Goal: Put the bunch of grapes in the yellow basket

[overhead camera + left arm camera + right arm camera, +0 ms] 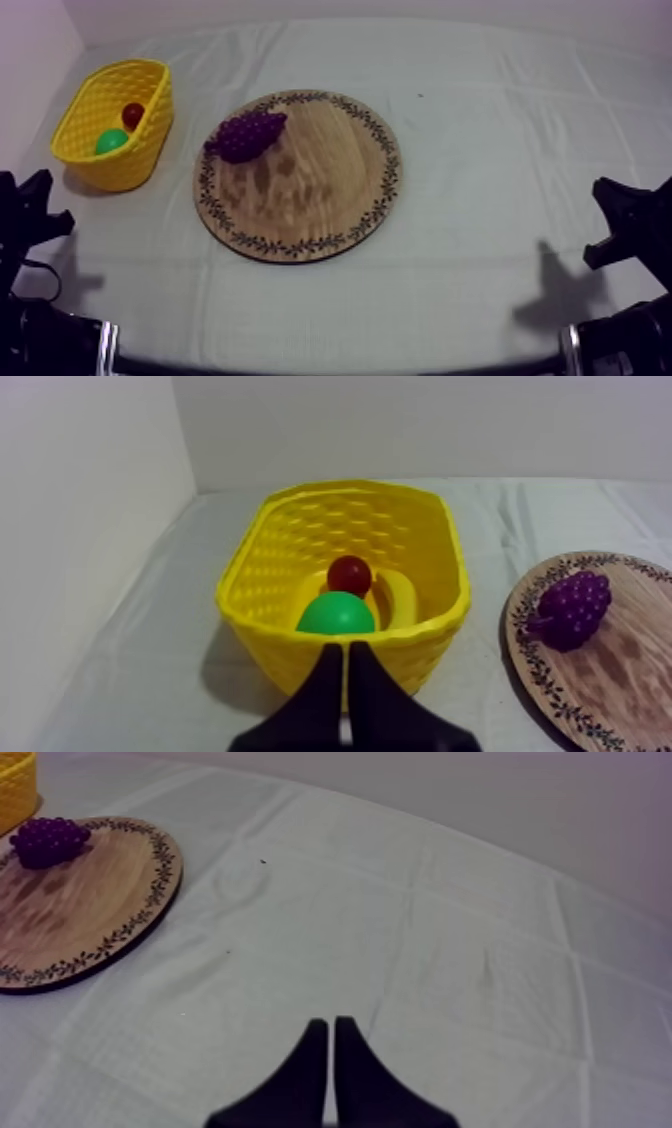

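A purple bunch of grapes [247, 135] lies on the upper left part of the round wooden board [330, 200], near its patterned rim. To the board's left stands the yellow basket [92, 118], holding a small red fruit [133, 114] and a green round fruit [111, 141]. The left wrist view looks into the basket [260, 556]: a small red fruit [350, 572], a green round fruit [335, 616] and a banana [400, 598] lie inside, with the grapes [572, 608] off to the side. My left gripper [346, 671] is shut just in front of the basket. My right gripper [331, 1042] is shut over bare cloth, far from the grapes [46, 840].
The wall stands close behind and beside the basket [18, 782]. Wide cloth stretches right of the board [90, 912] and in front of it. Both arms are raised, the left arm [25, 215] and the right arm [628, 225] at the table's sides.
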You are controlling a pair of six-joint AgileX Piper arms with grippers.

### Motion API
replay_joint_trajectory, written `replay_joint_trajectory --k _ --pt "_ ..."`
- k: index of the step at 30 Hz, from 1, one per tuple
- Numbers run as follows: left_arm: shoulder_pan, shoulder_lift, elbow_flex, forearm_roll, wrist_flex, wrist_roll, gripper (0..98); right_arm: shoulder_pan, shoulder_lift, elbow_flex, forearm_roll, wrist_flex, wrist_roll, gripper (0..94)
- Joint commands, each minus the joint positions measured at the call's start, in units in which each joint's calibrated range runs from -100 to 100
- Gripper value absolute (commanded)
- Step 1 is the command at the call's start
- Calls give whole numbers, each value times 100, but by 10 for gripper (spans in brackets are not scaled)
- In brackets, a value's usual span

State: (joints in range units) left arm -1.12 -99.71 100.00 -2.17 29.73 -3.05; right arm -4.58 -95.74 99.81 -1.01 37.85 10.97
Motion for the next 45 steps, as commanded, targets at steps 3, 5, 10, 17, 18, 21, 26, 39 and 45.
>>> replay_joint_trajectory --k 3,5,10,17,18,21,26,39,45 --pt "593 -29 0 -35 34 59 0 -2 -1 -3 1 -3 0 4" --pt "593 -29 0 -40 34 51 0 -2 -1 -3 1 -3 0 4" --pt "593 -29 0 -48 34 48 0 -2 -1 -3 1 -3 0 4" --pt "593 -29 0 -44 58 66 0 -2 -1 -3 1 -3 0 4" --pt "593 -29 0 -43 60 70 0 -2 -1 -3 1 -3 0 4" --pt "595 -29 0 -39 64 62 0 -2 -1 -3 1 -3 0 4" --pt "618 -24 -7 -41 6 33 0 -2 -1 -3 1 -3 0 4" --pt "762 1167 -1239 -27 -38 165 0 -2 -1 -3 1 -3 0 4" --pt "948 2092 -2541 -43 416 226 0 -2 -1 -3 1 -3 0 4"
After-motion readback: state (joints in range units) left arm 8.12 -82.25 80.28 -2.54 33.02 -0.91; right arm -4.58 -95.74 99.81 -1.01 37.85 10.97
